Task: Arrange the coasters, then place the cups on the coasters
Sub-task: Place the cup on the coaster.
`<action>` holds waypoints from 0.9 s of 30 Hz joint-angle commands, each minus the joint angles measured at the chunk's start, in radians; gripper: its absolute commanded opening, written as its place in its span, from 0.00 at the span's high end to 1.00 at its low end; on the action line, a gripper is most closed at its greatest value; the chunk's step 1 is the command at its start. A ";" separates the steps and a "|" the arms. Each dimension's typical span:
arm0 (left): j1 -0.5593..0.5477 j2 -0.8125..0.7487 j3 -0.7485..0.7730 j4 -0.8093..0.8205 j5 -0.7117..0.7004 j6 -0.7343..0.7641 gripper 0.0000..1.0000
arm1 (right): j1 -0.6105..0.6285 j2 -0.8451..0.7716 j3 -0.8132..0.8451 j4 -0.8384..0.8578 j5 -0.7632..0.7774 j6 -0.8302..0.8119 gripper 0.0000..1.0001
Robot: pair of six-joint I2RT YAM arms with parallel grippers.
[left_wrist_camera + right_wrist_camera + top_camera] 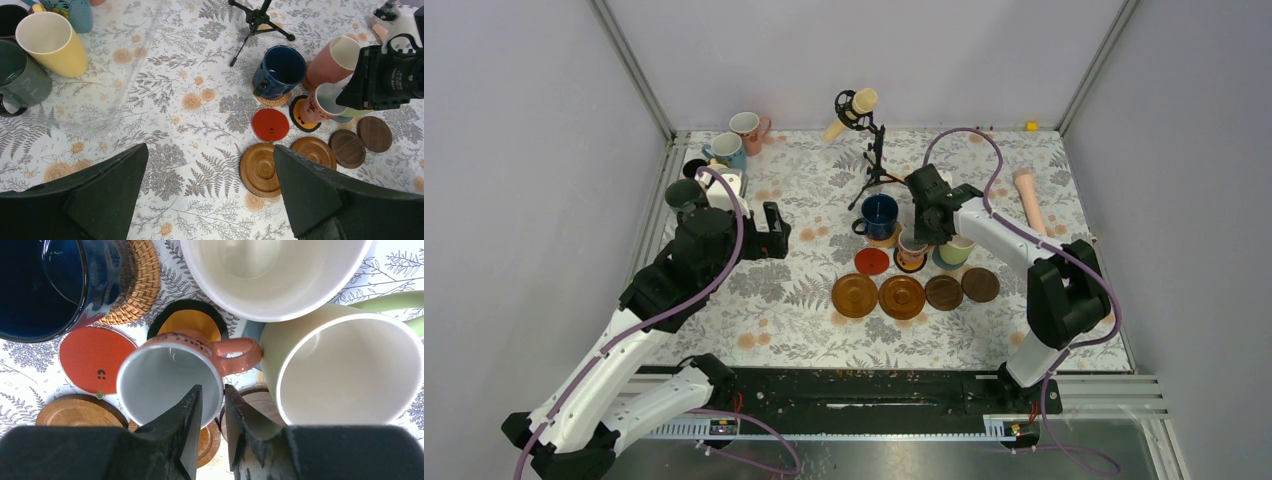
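Note:
My right gripper (212, 387) stands open by a narrow gap astride the rim of a small pink-handled cup (170, 380); one finger is inside it, the other outside. That cup stands on the black-rimmed orange coaster (192, 320). A navy cup (879, 215) sits on a woven tan coaster (140, 285), and a pale green cup (955, 250) stands beside the arm. The red coaster (872, 262) and several brown wooden coasters (902, 297) lie bare in a row. My left gripper (210, 147) hangs wide open over bare cloth, left of the row.
More cups stand at the back left: pink (749, 127), light blue (727, 150), dark green (20, 80), yellow (52, 42). Another pink cup (335, 60) stands behind the right gripper. A microphone on a black stand (874, 160) is behind the navy cup. A pink cylinder (1029, 195) lies far right.

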 commanded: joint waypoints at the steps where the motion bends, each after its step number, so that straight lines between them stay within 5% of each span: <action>1: -0.001 0.010 0.001 0.029 -0.048 0.011 0.01 | -0.007 -0.082 0.058 -0.026 0.018 -0.006 0.68; 12: 0.014 0.064 -0.011 0.038 -0.125 0.002 0.01 | -0.004 -0.312 0.040 -0.045 -0.135 0.012 0.61; 18: 0.209 0.174 0.053 0.031 -0.019 -0.059 0.02 | -0.004 -0.511 -0.108 0.033 -0.176 0.041 0.36; 23: 0.345 0.325 0.170 0.073 0.096 -0.076 0.07 | -0.004 -0.637 -0.198 0.057 -0.214 0.035 0.02; 27: 0.420 0.498 0.318 0.135 0.074 -0.060 0.10 | -0.005 -0.696 -0.239 0.056 -0.235 0.024 0.00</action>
